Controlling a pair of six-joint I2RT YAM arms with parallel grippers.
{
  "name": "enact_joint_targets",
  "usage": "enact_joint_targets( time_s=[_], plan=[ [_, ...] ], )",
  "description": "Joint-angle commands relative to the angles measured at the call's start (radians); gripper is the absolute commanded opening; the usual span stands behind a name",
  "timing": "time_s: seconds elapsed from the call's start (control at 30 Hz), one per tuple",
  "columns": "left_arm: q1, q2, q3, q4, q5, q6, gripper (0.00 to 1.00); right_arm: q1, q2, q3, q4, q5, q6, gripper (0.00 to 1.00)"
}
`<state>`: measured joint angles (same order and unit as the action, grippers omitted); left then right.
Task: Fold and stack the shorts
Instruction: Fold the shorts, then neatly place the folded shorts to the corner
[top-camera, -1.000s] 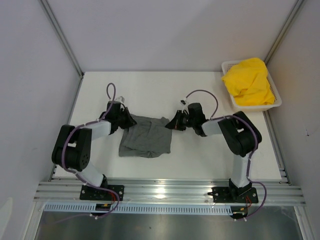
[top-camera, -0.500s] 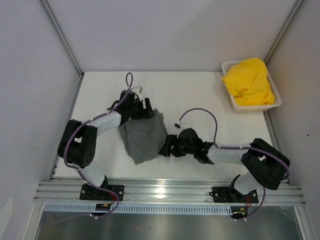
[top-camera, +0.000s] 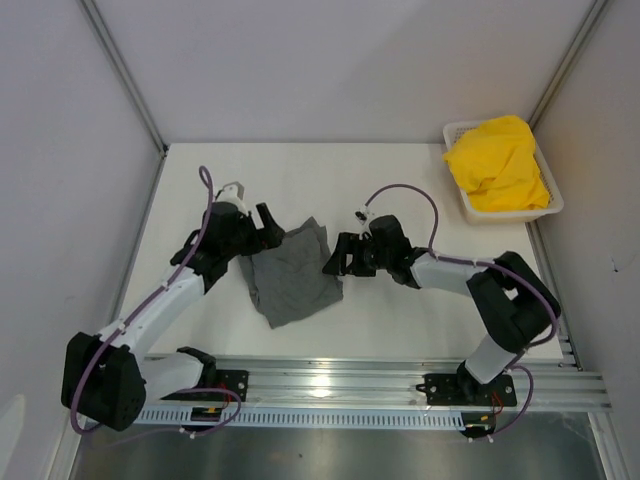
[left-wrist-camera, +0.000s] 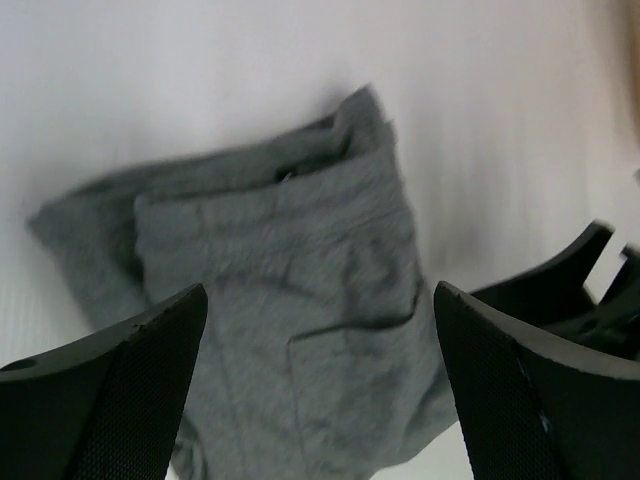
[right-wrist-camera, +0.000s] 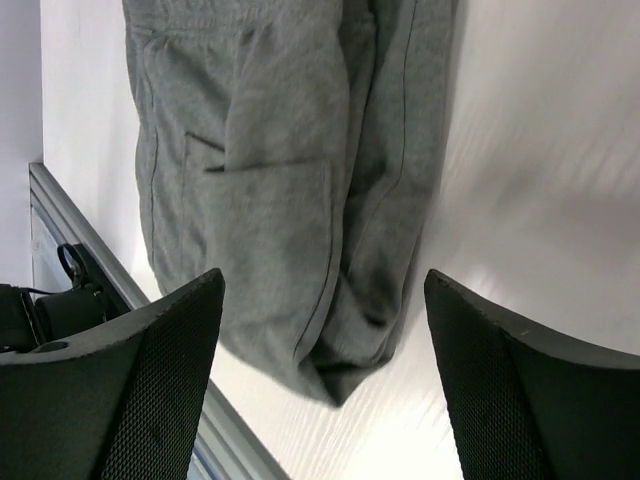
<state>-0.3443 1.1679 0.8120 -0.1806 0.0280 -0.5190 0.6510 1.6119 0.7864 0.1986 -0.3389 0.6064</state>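
Observation:
The dark grey shorts (top-camera: 292, 272) lie folded and skewed on the white table between my two arms. My left gripper (top-camera: 268, 228) hovers open at their upper left edge, nothing in it. My right gripper (top-camera: 335, 258) stands open at their right edge, also holding nothing. In the left wrist view the grey shorts (left-wrist-camera: 290, 300) spread below the open left gripper (left-wrist-camera: 320, 290), a back pocket seam showing. In the right wrist view the grey shorts (right-wrist-camera: 270, 170) lie below the open right gripper (right-wrist-camera: 322, 275). The yellow shorts (top-camera: 497, 165) sit bunched in the basket at the back right.
A white mesh basket (top-camera: 451, 135) stands at the table's back right corner. An aluminium rail (top-camera: 340, 385) runs along the near edge, and it shows as the rail (right-wrist-camera: 60, 230) in the right wrist view. Grey walls close in both sides.
Both grippers have gone from shut to open and let go of the grey shorts. The shorts went from a squarer fold to a skewed one. Both arms have drawn back from it.

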Motion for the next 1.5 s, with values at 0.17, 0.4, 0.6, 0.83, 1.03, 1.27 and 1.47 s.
enact_joint_targets(
  time_s=[0.17, 0.4, 0.6, 0.83, 1.03, 1.27, 1.47],
  plan=[
    [0.004, -0.152, -0.276, -0.059, -0.037, -0.159, 0.96, -0.044, 0.230, 0.164, 0.041, -0.215, -0.068, 0.85],
    [0.004, -0.169, -0.338, -0.069, -0.046, -0.165, 0.97, -0.044, 0.315, 0.208, 0.087, -0.267, -0.042, 0.80],
    [0.016, -0.106, -0.381, 0.003, -0.007, -0.171, 0.97, -0.044, 0.330, 0.212, 0.098, -0.272, -0.040, 0.69],
    [0.039, -0.051, -0.404, 0.047, -0.008, -0.176, 0.94, -0.044, 0.332, 0.203, 0.119, -0.267, -0.030, 0.56],
    [0.064, -0.030, -0.381, 0.055, -0.022, -0.147, 0.45, -0.024, 0.319, 0.185, 0.127, -0.235, -0.020, 0.17],
    [0.151, -0.085, -0.349, -0.043, -0.137, -0.113, 0.12, 0.113, 0.278, 0.133, 0.194, -0.059, 0.056, 0.00],
    [0.332, -0.047, -0.336, -0.146, -0.200, -0.159, 0.08, 0.266, 0.315, 0.112, 0.340, 0.106, 0.196, 0.00]
  ],
)
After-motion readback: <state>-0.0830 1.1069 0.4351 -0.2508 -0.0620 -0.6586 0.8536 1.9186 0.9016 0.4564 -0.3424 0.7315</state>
